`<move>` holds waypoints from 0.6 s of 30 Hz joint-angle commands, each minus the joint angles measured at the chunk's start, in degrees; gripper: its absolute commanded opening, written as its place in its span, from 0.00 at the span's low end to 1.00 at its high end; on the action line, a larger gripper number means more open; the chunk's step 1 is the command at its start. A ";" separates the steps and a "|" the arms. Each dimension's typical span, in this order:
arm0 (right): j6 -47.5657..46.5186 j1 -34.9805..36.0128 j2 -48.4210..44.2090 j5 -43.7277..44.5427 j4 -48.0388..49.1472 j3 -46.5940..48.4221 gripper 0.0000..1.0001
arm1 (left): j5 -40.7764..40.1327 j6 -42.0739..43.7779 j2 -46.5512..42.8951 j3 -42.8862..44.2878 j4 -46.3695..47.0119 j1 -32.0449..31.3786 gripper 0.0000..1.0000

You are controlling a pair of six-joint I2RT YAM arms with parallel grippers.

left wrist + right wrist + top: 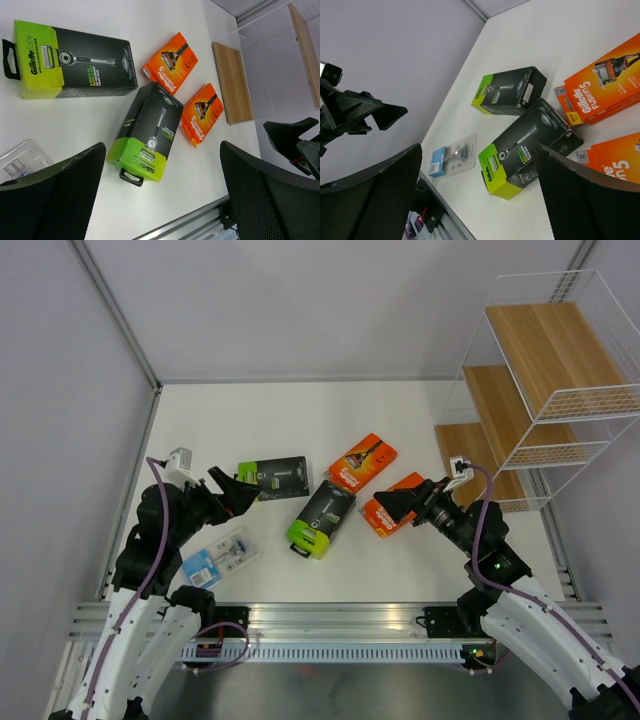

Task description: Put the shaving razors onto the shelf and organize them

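I had the left arm point(148, 540) bent and angled inward, left gripper point(238, 493) gaping wide. The right arm point(497, 565) mirrored it, right gripper point(386, 508) spread wide as well.

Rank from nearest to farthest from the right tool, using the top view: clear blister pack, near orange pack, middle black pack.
1. the near orange pack, overlapped by the right tool.
2. the middle black pack, table centre.
3. the clear blister pack, far left.
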 commanded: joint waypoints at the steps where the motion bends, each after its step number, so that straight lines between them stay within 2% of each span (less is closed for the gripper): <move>1: -3.67 0.17 1.93 3.75 -5.59 3.92 0.98 | -0.31 0.69 0.17 -1.18 0.68 0.05 1.00; 4: -2.02 0.17 5.35 10.52 -17.86 7.33 0.98 | 2.03 -1.25 1.05 -3.21 2.69 0.05 1.00; 5: -2.19 0.17 6.15 11.58 -19.13 8.05 0.98 | 3.36 -1.60 1.49 -3.65 3.57 0.05 1.00; 9: -5.26 0.17 7.65 7.29 -16.69 8.32 0.98 | 10.20 -6.94 4.03 -8.21 9.72 -0.04 1.00; 12: -5.53 0.17 7.74 7.20 -14.32 7.36 0.98 | 15.83 -11.34 6.15 -14.26 18.76 -0.39 0.94; 14: -5.53 0.17 8.00 8.59 -14.74 7.26 0.98 | 13.76 -13.54 6.59 -17.17 22.81 -1.17 0.90; 18: -4.82 0.17 7.83 11.59 -16.59 7.18 0.98 | 10.24 -15.39 8.43 -18.51 22.92 -3.28 0.87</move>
